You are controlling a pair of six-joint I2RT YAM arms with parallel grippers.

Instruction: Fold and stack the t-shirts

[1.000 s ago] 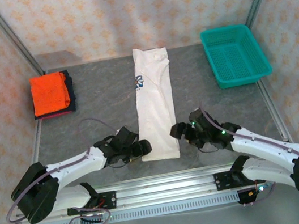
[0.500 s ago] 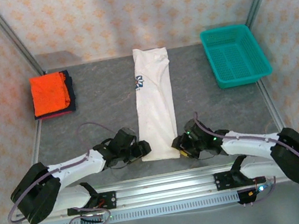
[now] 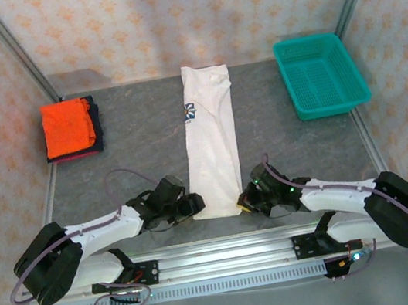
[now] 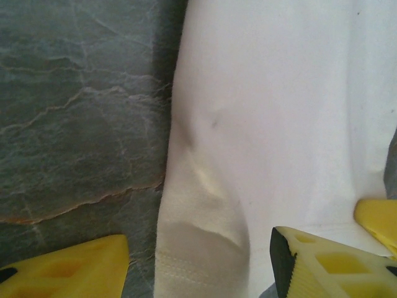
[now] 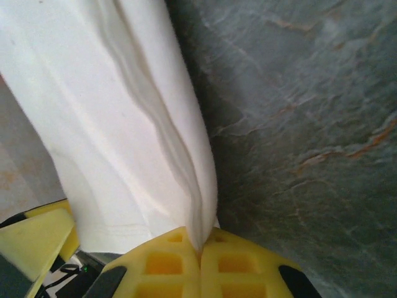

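In the top view the left pincer (image 3: 195,203) is seen at the near left corner of the white t-shirt (image 3: 212,147) and the right pincer (image 3: 245,199) at its near right corner. The two are pointed toward each other with the hem between them. The shirt is laid out as a long, narrow folded strip running away from both pincers across the table (image 3: 140,143).

From the left wrist, the left pincer (image 4: 198,248) is seen released. Its yellow fingers (image 4: 68,273) are held wide apart, one over bare table (image 4: 74,112) and the other over the cloth. The hemmed corner of the white t-shirt (image 4: 273,105) is lying between them, not squeezed. A shallow dent is seen in the cloth just ahead of the gap.

From the right wrist, the right pincer (image 5: 200,251) is seen clenched on the white t-shirt (image 5: 118,124). Its two yellow fingers (image 5: 161,264) are pressed together and a raised ridge of the cloth's edge is nipped at their tips. The cloth is spread ahead and to one side of this pincer, and grey table (image 5: 298,124) is seen on the other side.

Far ahead and to the left of the left pincer, the orange t-shirt (image 3: 67,126) is stacked, folded, on the navy t-shirt (image 3: 96,131). Far ahead and to the right of the right pincer, a teal basket (image 3: 325,110) is set on the table, well apart from the shirts.
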